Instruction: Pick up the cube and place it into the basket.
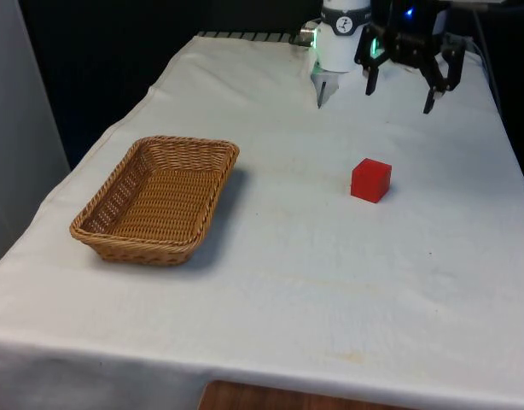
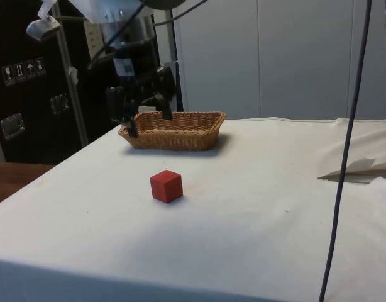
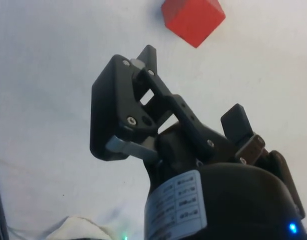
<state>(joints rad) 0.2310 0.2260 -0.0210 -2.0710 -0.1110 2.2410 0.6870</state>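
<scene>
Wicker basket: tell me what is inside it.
The wicker basket holds nothing in the front view; its woven floor is bare. The red cube sits apart on the cloth. In the side view, its near wall hides the floor.

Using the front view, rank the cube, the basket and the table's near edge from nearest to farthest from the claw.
1. Cube: on the cloth, just in front of the open claw.
2. Basket: toward the front view's left.
3. Table's near edge: farthest, at the front.

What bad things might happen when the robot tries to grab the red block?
The red cube sits turned at an angle, so the open end effector might pinch its corners and let it slip. The basket stands well off toward the front view's left, so a weak hold might drop the cube on the cloth.
</scene>
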